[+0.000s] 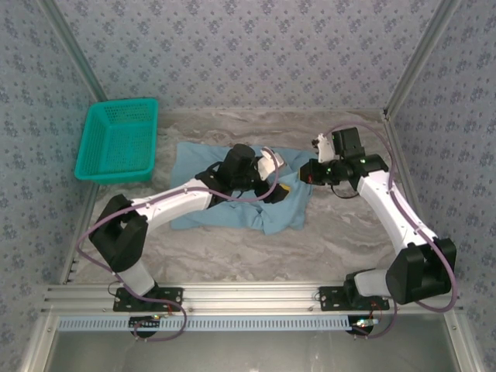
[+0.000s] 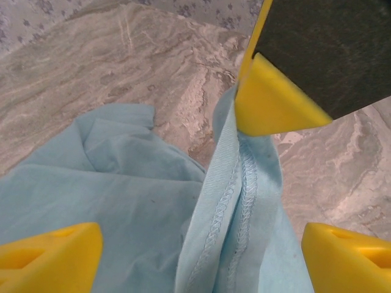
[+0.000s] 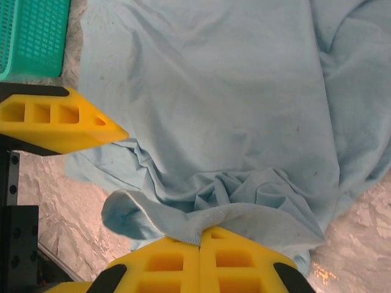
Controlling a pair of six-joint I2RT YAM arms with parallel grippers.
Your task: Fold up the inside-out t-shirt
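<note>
Cotton of your light blue t-shirt point(image 1: 198, 167) lies rumpled mid-surface point(image 1: 333, 240), soft creases over the marbled pattern. Your left gripper point(image 2: 201, 259) gapes wide astride a raised, stitched seam; your right gripper point(image 3: 200, 237) is clamped on a ribbed fold.

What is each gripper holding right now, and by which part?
The right gripper is shut on the t-shirt, pinching its ribbed, stitched edge. The left gripper is open and holds nothing.

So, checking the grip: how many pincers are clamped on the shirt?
1: the right pincer, shut on the shirt's ribbed edge. The left pincer is open above the cloth.
</note>
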